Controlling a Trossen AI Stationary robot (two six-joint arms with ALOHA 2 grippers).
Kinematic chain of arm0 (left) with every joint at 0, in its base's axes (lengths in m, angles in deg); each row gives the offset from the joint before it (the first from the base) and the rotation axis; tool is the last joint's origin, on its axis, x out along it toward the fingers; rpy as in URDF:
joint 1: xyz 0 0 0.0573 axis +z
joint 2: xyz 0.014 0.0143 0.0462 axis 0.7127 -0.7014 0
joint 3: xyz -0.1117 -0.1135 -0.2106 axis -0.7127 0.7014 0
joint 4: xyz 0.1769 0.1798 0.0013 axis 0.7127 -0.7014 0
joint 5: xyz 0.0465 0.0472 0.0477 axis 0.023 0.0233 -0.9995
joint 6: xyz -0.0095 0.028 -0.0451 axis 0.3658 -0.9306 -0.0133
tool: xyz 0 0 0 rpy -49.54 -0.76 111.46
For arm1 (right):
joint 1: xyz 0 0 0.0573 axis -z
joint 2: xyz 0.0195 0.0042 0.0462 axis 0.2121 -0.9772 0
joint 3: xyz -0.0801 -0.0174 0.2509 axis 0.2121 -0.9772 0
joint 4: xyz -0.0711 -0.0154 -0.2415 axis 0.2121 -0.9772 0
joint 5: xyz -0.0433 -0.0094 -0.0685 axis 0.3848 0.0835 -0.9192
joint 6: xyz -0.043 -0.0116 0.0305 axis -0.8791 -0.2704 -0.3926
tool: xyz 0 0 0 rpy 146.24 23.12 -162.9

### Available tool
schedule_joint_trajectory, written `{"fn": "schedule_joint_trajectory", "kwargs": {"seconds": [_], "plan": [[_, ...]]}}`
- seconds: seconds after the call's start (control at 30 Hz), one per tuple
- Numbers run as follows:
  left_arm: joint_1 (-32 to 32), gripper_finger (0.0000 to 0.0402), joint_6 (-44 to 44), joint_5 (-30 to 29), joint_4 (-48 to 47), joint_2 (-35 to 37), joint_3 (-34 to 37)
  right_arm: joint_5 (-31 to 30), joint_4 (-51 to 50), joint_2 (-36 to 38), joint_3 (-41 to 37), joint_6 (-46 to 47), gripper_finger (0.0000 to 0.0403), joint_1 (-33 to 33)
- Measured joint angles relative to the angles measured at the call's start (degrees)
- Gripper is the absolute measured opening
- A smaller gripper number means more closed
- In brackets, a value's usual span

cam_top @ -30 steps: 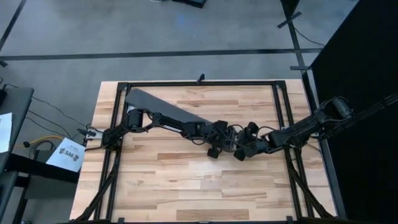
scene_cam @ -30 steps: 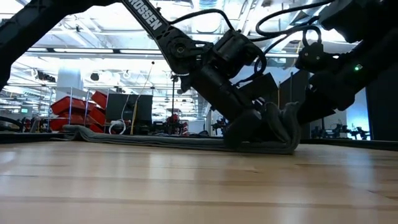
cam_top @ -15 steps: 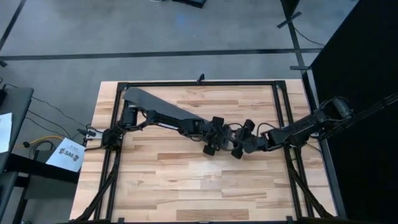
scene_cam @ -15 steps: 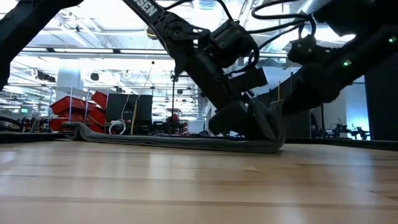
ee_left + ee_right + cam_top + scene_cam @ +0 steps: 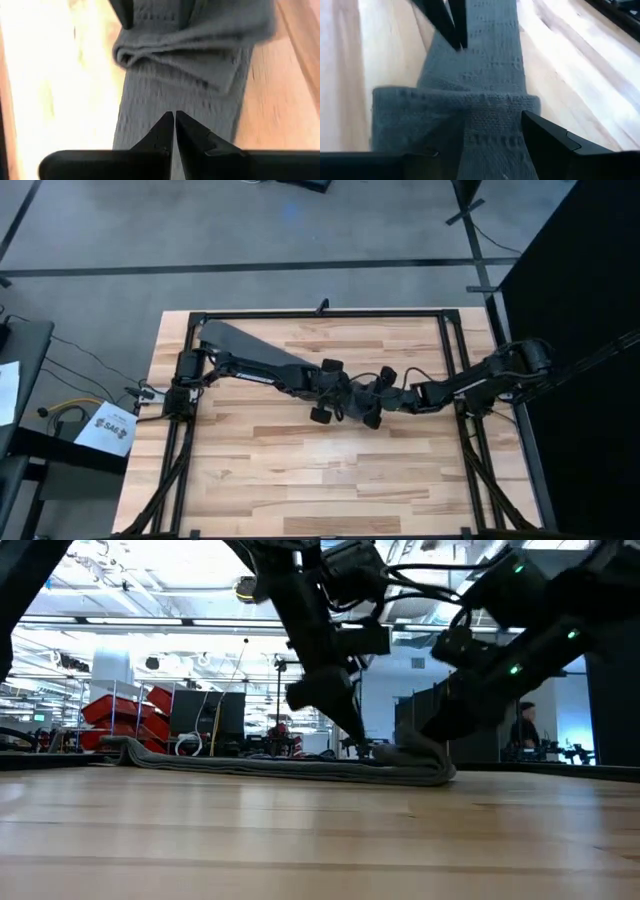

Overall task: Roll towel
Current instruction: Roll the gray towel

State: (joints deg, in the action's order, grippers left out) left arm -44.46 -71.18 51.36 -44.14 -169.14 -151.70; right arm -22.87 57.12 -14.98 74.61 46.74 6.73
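The dark grey towel [image 5: 255, 350] lies as a long flat strip from the table's far left corner to its middle. Its middle end is folded over into a low, thick roll [image 5: 415, 762]. My left gripper [image 5: 355, 738] is shut and points down just over the flat strip [image 5: 150, 120], a little left of the roll [image 5: 185, 60]. My right gripper [image 5: 490, 120] is open at the roll's right side, with the roll [image 5: 455, 112] lying across between and ahead of its fingers. My right gripper comes at the folded end from the table's right, slanting down, its fingers spread across the strip's width. One finger [image 5: 547, 142] stands at the roll's side edge [image 5: 535, 102]. Whether the fingers touch the cloth, I cannot tell.
A black metal frame [image 5: 320, 312] rims the wooden table. The near half of the tabletop [image 5: 320, 480] is bare wood. In the low view a person [image 5: 525, 730] stands in the room beyond the table.
Both grippers have moved toward the table's left edge along the strip. The towel's end, which stood up bunched between them, has gone over to the left and now lies low on the strip. My left gripper has risen off it.
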Motion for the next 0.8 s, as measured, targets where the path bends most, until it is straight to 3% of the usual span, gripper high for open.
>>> {"fn": "schedule_joint_trajectory", "kwargs": {"seconds": [0.23,0.4,0.67,0.8], "plan": [[-1.68,0.0006,2.67,-0.01,-1.86,1.4,-0.02,0.45,5.86,-6.05,0.54,-2.57,0.0182,5.06],[-3.07,0.0006,2.08,4.17,9.6,0.87,2.98,0.71,5.85,-8.18,0.61,-2.54,0.0182,6.42],[-1.19,0.0006,1.53,4.6,29.64,0.74,12.55,0.72,6.48,-7.75,0.63,-2.1,0.0182,5.87],[0.37,0.0006,1.79,4.99,33.4,-0.6,15.85,0.72,6.86,-7.75,0.63,-2.06,0.0182,5.87]]}}
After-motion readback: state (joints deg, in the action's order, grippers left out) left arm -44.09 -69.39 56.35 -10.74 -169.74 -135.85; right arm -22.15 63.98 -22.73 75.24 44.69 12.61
